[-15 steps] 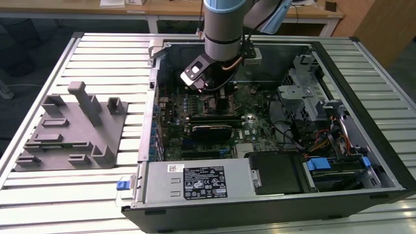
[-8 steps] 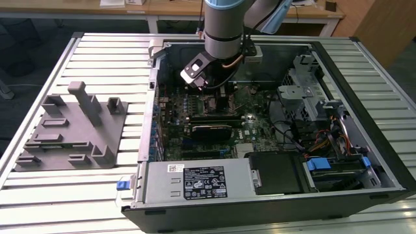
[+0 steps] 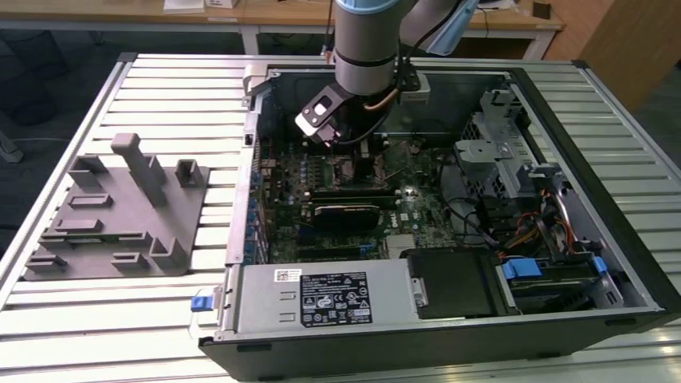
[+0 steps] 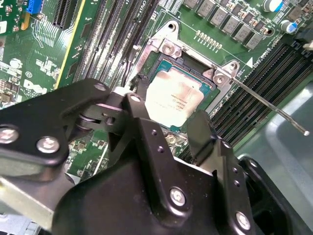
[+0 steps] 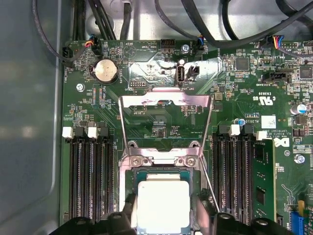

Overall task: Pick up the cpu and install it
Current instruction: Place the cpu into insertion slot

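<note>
The gripper [image 4: 168,117] is straddling the cpu [image 4: 172,95], which is lying in the open socket [image 4: 166,49]. Whether it is clamping the cpu cannot be told.

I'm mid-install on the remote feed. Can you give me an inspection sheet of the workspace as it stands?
Surface: ribbed metal table carrying the open computer case.
Job's things: the cpu lies within the socket frame; load plate raised, lever swung out. Whether it is fully seated cannot be told.
Clutter: grey tray with posts on the table, at the exterior view's left of the case.
Grippers: gripper low over the cpu inside the case.
Cables: black cables beside the motherboard; coloured cables in the case at the exterior view's right.
Surroundings: wooden desks behind the table.
</note>
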Robot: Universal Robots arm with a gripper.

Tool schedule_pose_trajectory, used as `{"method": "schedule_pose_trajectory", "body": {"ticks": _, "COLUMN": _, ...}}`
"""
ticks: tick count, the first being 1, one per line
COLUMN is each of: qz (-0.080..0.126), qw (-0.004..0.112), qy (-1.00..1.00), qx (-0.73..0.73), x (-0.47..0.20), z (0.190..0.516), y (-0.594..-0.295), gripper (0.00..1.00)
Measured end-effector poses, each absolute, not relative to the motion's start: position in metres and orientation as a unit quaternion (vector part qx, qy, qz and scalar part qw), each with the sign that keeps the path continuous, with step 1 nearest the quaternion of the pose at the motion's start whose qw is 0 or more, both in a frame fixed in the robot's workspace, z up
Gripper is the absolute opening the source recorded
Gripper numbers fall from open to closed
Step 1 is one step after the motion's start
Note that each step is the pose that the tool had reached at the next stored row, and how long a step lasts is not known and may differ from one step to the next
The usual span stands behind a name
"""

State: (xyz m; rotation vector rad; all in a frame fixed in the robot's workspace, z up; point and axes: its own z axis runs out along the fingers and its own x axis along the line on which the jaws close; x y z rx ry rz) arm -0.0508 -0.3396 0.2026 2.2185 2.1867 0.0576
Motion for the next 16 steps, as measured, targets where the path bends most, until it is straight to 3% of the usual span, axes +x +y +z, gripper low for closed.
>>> {"method": "schedule_pose_trajectory", "body": {"ticks": 3, "qz": 0.019, "qw": 0.013, "qy": 0.702, "qx": 0.712, "x": -0.0508, "z": 0.2026, "y": -0.3396, "gripper": 0.52}}
{"method": "schedule_pose_trajectory", "body": {"ticks": 5, "qz": 0.019, "qw": 0.013, "qy": 0.702, "qx": 0.712, "x": -0.0508, "z": 0.2026, "y": -0.3396, "gripper": 0.40}}
{"method": "schedule_pose_trajectory", "body": {"ticks": 6, "qz": 0.019, "qw": 0.013, "qy": 0.702, "qx": 0.712, "x": -0.0508, "z": 0.2026, "y": -0.3396, "gripper": 0.40}}
{"method": "schedule_pose_trajectory", "body": {"ticks": 12, "qz": 0.019, "qw": 0.013, "qy": 0.702, "qx": 0.712, "x": -0.0508, "z": 0.2026, "y": -0.3396, "gripper": 0.11}}
{"method": "schedule_pose_trajectory", "body": {"ticks": 16, "qz": 0.019, "qw": 0.013, "qy": 0.702, "qx": 0.712, "x": -0.0508, "z": 0.2026, "y": -0.3396, "gripper": 0.11}}
